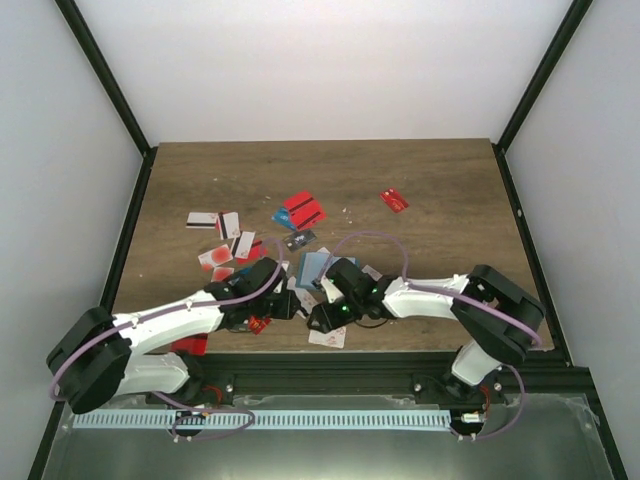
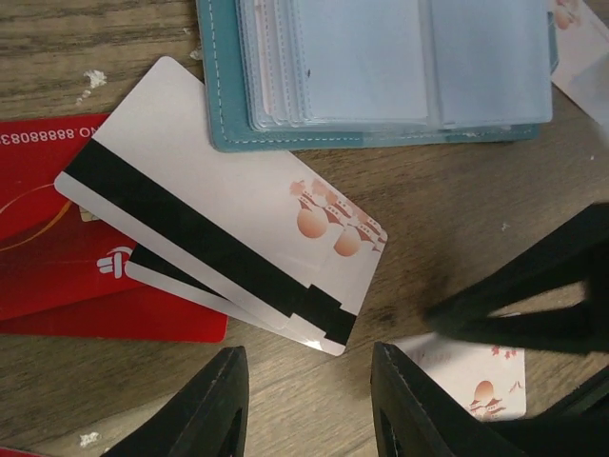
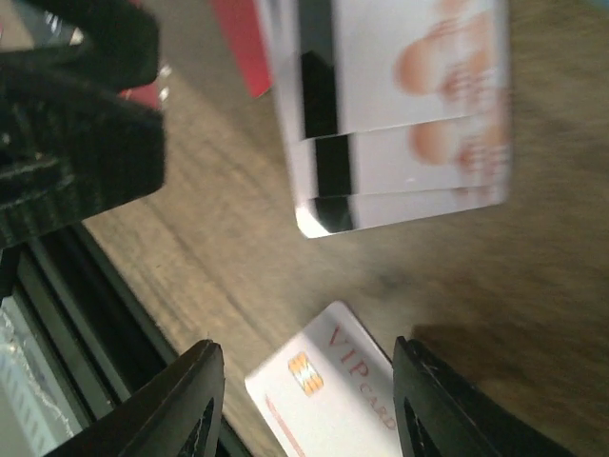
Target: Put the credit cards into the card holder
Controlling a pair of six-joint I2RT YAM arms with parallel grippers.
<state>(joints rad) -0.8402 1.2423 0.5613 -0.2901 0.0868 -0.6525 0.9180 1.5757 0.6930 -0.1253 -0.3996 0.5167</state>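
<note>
Card holder (image 2: 381, 67) pockets show from left wrist, VIP card (image 3: 328, 390) from right.

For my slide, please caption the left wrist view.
Open left gripper above black-striped white cards lying next to the open card holder and partly over a red card.

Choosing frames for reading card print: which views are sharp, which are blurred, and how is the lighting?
Left wrist view: sharp on the white black-striped plastic cards and the open teal folding card holder. Right wrist view: smeared, with the stacked white striped cards streaked, though the white VIP chip card below them is legible. Top view: even light, soft shadows, cards too small to read.
</note>
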